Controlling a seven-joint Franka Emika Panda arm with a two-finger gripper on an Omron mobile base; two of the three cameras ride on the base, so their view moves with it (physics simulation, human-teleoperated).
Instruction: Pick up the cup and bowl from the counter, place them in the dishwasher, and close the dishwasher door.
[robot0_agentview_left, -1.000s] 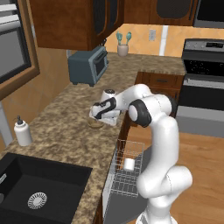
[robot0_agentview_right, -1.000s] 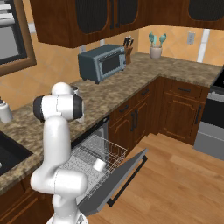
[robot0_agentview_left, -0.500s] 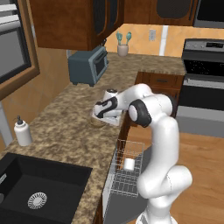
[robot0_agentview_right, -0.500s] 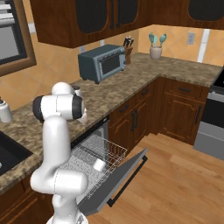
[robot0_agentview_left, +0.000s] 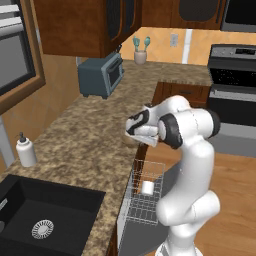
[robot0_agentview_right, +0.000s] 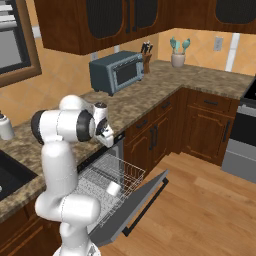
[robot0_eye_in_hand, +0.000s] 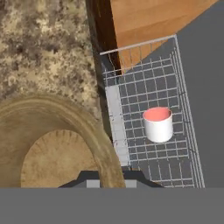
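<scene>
Fingers narrowed on the rim of the wooden bowl (robot0_eye_in_hand: 57, 144): clear the granite counter (robot0_agentview_left: 85, 135) edge toward the rack beside the cup (robot0_eye_in_hand: 158, 124).

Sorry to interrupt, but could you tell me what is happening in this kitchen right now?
The robot arm is loading the dishwasher, whose door is folded down with the wire rack pulled out. The cup already stands in the rack. The gripper is now closed on the rim of the wooden bowl, which is held above the counter near its edge.
</scene>
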